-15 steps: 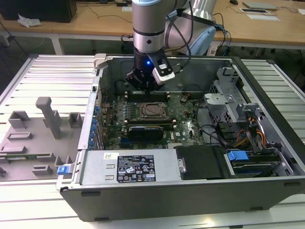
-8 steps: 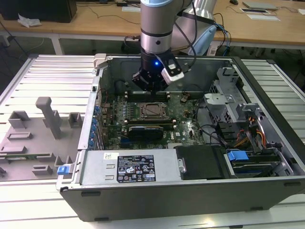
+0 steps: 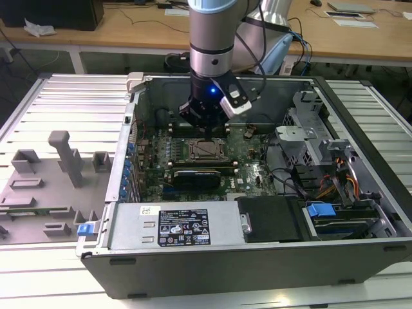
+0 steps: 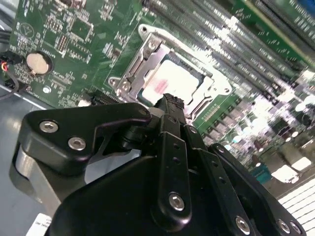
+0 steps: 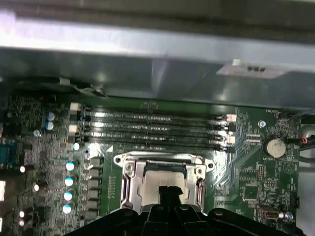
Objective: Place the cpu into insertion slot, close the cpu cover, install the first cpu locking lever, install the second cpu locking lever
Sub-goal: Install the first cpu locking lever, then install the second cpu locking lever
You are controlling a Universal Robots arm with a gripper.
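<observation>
Cpu-related parts sit mid-board inside the open computer case [image 3: 122,193], on the green motherboard [image 5: 246,147], just beside the long memory slots [image 5: 152,129]. The cpu cover [image 5: 129,183] lies flat over the insertion slot [image 3: 207,149], its silver frame ringing the cpu [image 5: 152,184], whose pale metal top shows through the window. The gripper [image 4: 170,101] hangs directly above the chip, its fingers drawn together to a narrow tip and holding nothing. I judge the chip light, stiff and fragile underneath, best taken by its edges; the thin cover should flex little and wants pressing on its frame.
</observation>
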